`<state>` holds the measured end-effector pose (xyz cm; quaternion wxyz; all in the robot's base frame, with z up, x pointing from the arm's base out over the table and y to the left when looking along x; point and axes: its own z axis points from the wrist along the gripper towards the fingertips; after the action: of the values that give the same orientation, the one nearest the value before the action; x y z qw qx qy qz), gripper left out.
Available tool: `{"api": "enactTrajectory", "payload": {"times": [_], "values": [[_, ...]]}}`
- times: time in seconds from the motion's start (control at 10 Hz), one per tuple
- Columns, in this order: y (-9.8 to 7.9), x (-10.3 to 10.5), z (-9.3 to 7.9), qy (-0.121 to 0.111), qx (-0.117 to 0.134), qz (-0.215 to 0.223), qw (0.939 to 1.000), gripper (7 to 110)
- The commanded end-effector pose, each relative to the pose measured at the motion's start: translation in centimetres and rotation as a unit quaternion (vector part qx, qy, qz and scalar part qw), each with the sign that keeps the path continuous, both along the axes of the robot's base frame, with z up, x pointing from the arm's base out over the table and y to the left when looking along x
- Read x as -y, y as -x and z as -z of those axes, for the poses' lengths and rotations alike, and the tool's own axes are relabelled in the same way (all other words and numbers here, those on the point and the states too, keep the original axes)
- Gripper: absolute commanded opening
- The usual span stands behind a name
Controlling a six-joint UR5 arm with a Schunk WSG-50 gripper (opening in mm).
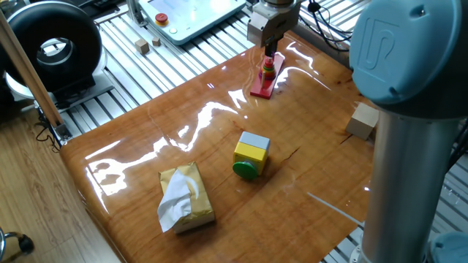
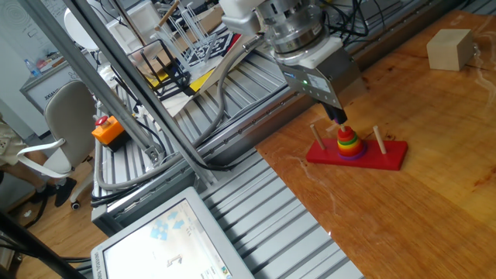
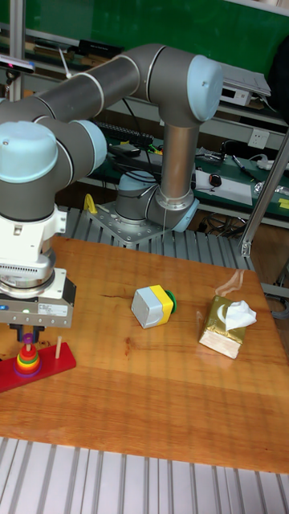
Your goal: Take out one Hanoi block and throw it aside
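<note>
The peg tower (image 2: 348, 142) of coloured rings stands on the middle peg of a red base (image 2: 391, 157) at the table's far edge; it also shows as the tower (image 1: 269, 70) and the tower (image 3: 27, 359). My gripper (image 2: 339, 118) hangs straight above the tower, its tips just clear of the top ring, jaws close together. In the tall fixed view a tiny purple piece, the Hanoi block (image 3: 30, 330), sits pinched between the fingertips of the gripper (image 3: 30, 329). In the other views the dark fingers hide it. From the first fixed view the gripper (image 1: 269, 51) is over the tower.
A yellow, grey and green cube (image 1: 250, 155) lies mid-table, with a gold tissue pack (image 1: 186, 196) nearer the front. A wooden block (image 1: 363, 120) sits at the right edge. Two bare pegs (image 2: 315, 135) flank the tower. The metal rail bench (image 2: 256, 209) borders the table.
</note>
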<state>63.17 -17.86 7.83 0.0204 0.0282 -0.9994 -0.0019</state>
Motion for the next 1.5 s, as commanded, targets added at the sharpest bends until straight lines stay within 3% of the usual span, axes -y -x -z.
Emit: {"api": "enactTrajectory", "payload": {"times": [0.0,0.6,1.4], "values": [[-0.2,-0.4,-1.3,-0.009,-0.001,0.006,0.9999,7],[-1.2,-3.0,-3.3,-0.019,-0.005,0.026,0.9995,7],[-1.9,-5.5,-4.0,-0.029,-0.005,0.042,0.9987,7]]}}
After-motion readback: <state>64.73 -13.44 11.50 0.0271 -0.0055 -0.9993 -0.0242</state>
